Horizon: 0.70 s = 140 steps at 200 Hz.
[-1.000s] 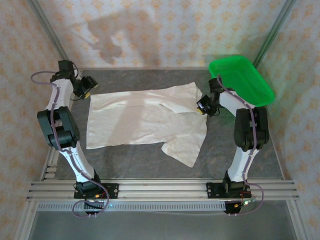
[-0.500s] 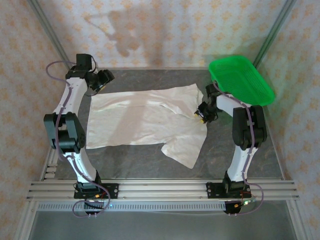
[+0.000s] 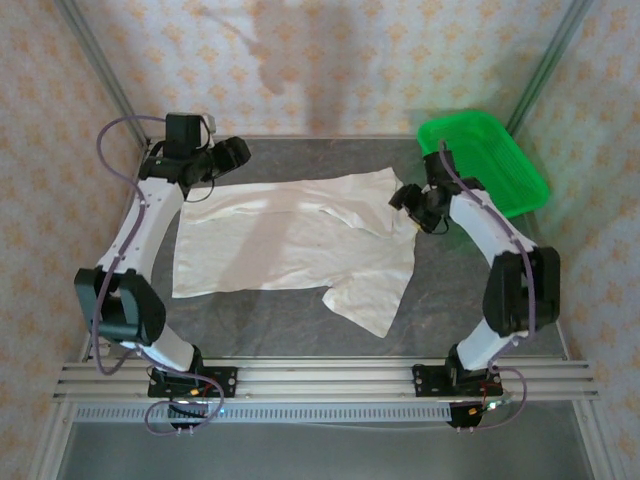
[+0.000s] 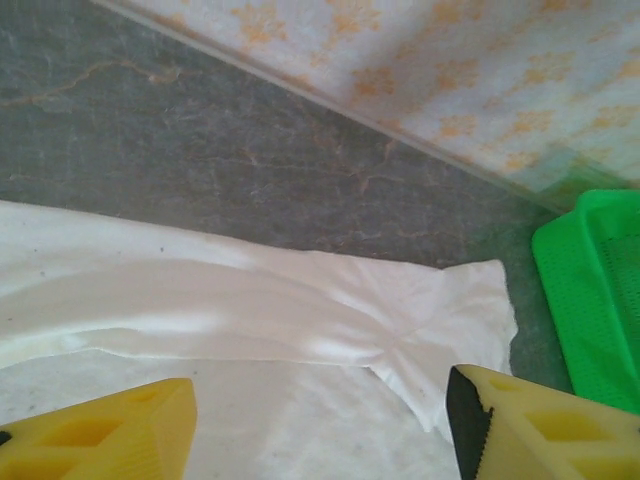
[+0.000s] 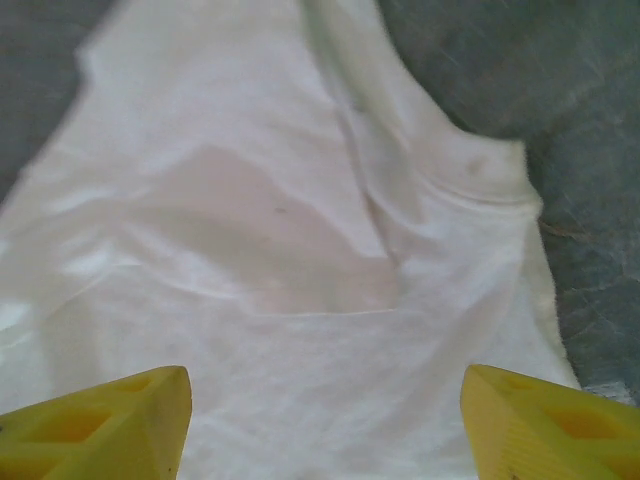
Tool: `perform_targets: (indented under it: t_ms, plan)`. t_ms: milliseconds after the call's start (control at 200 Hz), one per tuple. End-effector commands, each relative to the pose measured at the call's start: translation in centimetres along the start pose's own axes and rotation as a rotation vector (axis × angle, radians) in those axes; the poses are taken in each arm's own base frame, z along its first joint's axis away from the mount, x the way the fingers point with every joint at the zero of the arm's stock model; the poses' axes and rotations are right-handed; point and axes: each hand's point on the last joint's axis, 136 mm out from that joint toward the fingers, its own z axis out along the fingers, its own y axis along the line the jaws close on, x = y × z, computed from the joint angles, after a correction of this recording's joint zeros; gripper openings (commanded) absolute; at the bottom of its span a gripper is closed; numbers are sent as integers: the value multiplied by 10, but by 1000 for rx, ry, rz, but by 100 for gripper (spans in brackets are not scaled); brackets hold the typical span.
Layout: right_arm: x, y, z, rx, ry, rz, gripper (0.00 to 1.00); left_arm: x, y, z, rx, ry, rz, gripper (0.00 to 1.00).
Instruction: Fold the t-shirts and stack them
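The t-shirt [image 3: 290,240] lies flat on the table [image 3: 450,290] between our arms, partly folded (so we judge). The left gripper [image 3: 240,152] and the right gripper [image 3: 400,197] hover with fingers spread, holding nothing. Next the right gripper should pinch the folded-over flap near the shirt's right end.

The top camera looks down on the whole table [image 3: 250,320]; both wrist cameras view the t-shirt [image 3: 290,235] closely.

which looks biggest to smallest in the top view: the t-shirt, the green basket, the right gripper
1. t-shirt, clearly largest
2. green basket
3. right gripper, smallest, even though it sits nearer the camera
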Motion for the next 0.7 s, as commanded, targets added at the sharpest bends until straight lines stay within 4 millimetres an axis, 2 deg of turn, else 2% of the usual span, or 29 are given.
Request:
perform_targets:
  t_ms: [0,135,250,360,535,560,580,696]
  plan:
    - [8,27,-10,-108,28,-137,73,-16,-22,-22,41,-120,71,71]
    - [39,47,0,-90,125,-311,72,-3,-42,-37,62,-128,158,75]
    - [70,49,23,46,232,-490,70,5,-55,-54,82,-148,200,76]
    - [85,54,41,144,270,-611,66,10,-67,-77,111,-184,228,78]
    - [85,48,77,245,301,-648,55,21,-78,-115,145,-223,274,83]
    - [84,48,81,251,305,-648,53,24,-79,-120,150,-225,280,91]
    - [83,48,84,254,305,-650,51,26,-79,-124,152,-224,282,93]
    - [82,48,102,277,319,-659,47,39,-79,-142,155,-210,306,94]
